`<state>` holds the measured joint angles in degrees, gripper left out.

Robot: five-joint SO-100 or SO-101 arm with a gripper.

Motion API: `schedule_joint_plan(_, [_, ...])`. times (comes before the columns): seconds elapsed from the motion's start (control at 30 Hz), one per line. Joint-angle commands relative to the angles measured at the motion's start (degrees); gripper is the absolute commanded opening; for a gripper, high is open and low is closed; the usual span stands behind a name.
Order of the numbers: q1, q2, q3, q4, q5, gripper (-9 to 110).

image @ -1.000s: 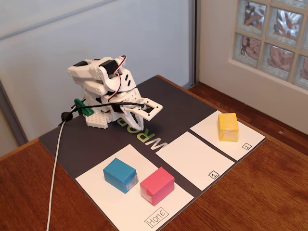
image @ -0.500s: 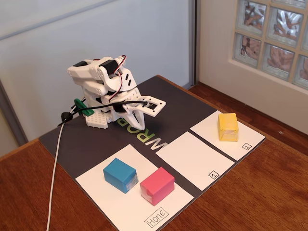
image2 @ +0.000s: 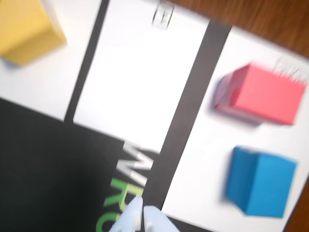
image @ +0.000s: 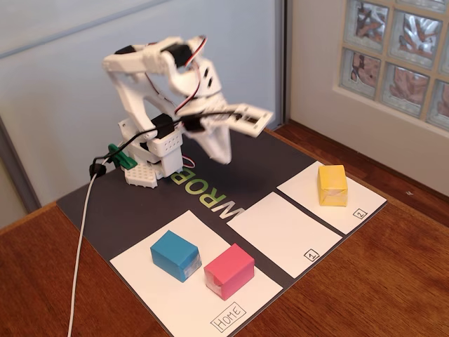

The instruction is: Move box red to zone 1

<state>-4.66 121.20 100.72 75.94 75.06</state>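
Observation:
The pinkish-red box sits on the HOME sheet at the front, next to a blue block. In the wrist view the red box lies at the right, above the blue block. Zone 1 is the white sheet marked "1" in the middle; it is bare, and it fills the wrist view's centre. My gripper hangs in the air over the black mat, well behind the boxes. Its tips are together and hold nothing.
A yellow block stands on the sheet marked "2" at the right. The black mat lies on a wooden table. The arm's base and a white cable are at the back left.

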Motion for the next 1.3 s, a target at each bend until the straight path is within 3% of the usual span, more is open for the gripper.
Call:
schedule_joint_plan(0.0, [0.5, -7.4, -17.1, 1.6, 0.4, 0])
schedule_joint_plan(0.33, [7.0, -20.7, -30.0, 1.7, 17.9, 0])
schedule_joint_plan(0.93, [11.4, -30.4, -29.4, 9.7, 74.1, 1])
schedule_joint_plan(1.27, [20.7, -34.9, -31.9, 6.0, 71.0, 2])
